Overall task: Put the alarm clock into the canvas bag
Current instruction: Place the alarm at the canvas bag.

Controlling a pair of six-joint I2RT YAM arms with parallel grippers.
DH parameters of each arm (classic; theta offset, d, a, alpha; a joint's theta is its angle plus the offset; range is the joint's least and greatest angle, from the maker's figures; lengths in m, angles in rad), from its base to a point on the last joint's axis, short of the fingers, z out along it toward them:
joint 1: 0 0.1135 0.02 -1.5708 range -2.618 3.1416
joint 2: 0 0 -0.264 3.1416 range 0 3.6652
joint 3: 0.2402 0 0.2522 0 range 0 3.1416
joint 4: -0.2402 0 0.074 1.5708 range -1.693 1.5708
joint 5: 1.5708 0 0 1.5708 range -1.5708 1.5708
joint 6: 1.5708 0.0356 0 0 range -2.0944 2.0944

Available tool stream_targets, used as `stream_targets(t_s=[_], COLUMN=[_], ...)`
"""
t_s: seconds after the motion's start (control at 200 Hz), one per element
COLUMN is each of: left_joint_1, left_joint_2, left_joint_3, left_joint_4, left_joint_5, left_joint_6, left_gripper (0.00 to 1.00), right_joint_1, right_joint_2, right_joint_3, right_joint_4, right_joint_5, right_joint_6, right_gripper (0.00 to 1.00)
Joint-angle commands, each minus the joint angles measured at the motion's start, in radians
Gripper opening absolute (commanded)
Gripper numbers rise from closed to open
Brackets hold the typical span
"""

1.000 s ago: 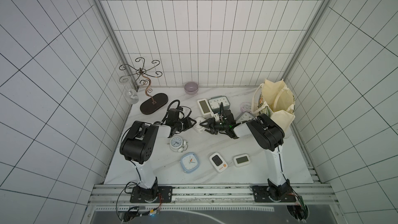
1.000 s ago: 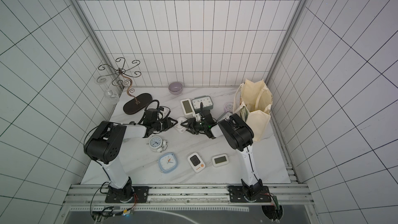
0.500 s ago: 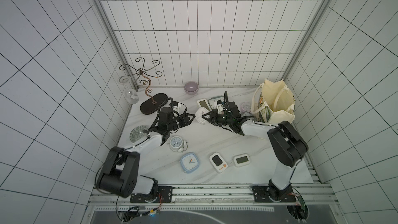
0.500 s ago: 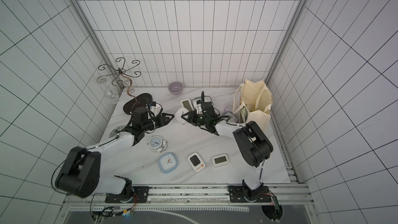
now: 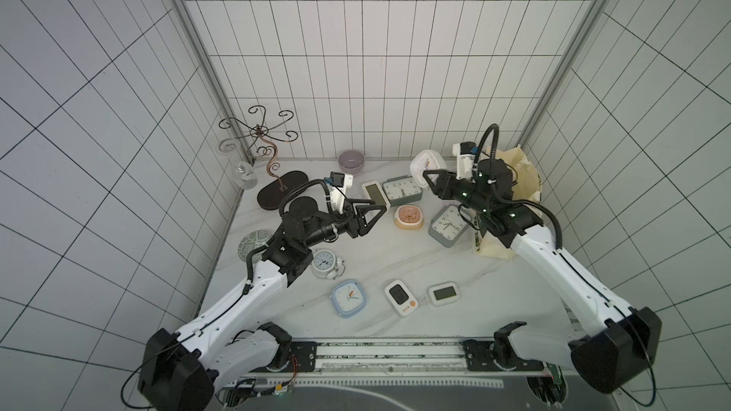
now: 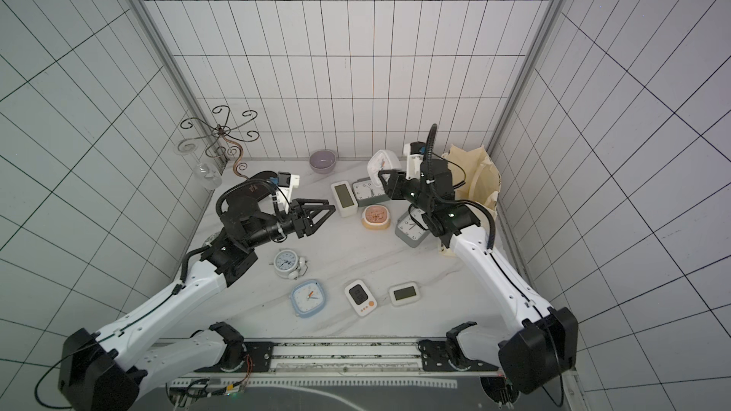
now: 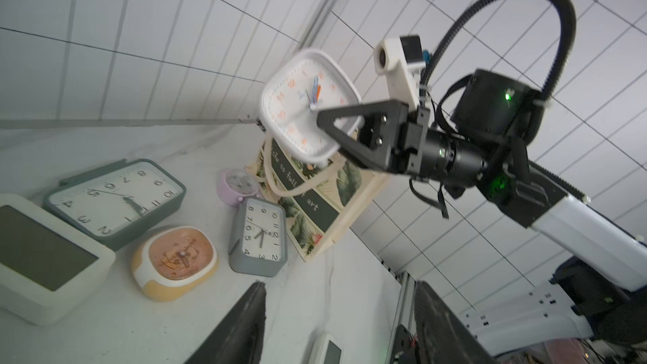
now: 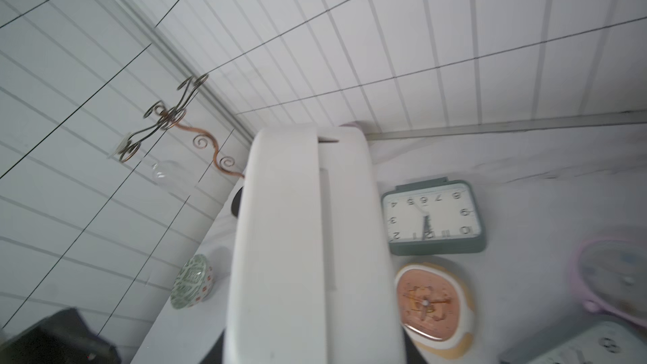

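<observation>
Clock aloft in right tool, canvas bag at right edge

Right tool (image 5: pixel 428 176): jaws clamped on the edges of the white alarm clock (image 5: pixel 424 160), a rounded-square case with orange numerals. Clock hangs clear of the worktop (image 5: pixel 395 262), upper right of centre in both top views, over the grey-green rectangular clock (image 5: pixel 401 191). In the right wrist view its white casing fills the middle of the frame, blurred.

Canvas bag (image 5: pixel 524 179): stands at the right edge of the worktop, mouth facing up, just right of the right wrist in both top views. Alarm clock sits left of the bag in frame, outside the mouth. Left wrist view shows the leaf print and dark lettered band; the clock overlaps the bag handles there, so contact cannot be judged.

Left tool (image 5: pixel 377 205): jaws wide apart with nothing between them, held above the worktop left of centre, tips near the white digital clock (image 5: pixel 372 191).

Also on the worktop:
- Orange-rimmed clock (image 5: pixel 409 217), centre.
- Grey upright clock (image 5: pixel 449 225), just beside the bag.
- Twin-bell clock (image 5: pixel 326 264) and light blue square clock (image 5: pixel 348 297), lower centre.
- Lilac bowl (image 5: pixel 351 160), at the back wall.
- Wire stand (image 5: pixel 261 140), upper left.
</observation>
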Motion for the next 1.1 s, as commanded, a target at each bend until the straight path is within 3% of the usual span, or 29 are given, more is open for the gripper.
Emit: stream_targets(t_s=[0.0,0.18,0.36,0.6,1.094], left_joint_1=[-0.055,-0.080,-0.083,-0.084,-0.083], left_joint_2=[0.025,0.097,0.137,0.147,0.180], left_joint_3=[0.044,0.057,0.049,0.020,0.020], left_joint_4=[-0.030,-0.026,-0.012,0.037,0.045], left_joint_5=[-0.022,-0.014,0.006,0.033,0.024], left_joint_6=[0.082,0.082,0.099,0.115,0.123], left_gripper=[0.66,0.66,0.66,0.66,0.67], right_joint_1=[-0.109,-0.301,-0.396,-0.486,-0.532], right_joint_2=[-0.045,-0.038,0.044,0.191,0.516], right_joint_3=[0.109,0.164,0.233,0.276,0.375], right_joint_4=[-0.094,-0.165,-0.210,-0.246,-0.360], right_joint_5=[0.032,0.155,0.192,0.090,-0.060], right_joint_6=[-0.083,-0.103,-0.131,-0.140,-0.229], right_gripper=[0.37,0.36,0.36,0.36,0.40])
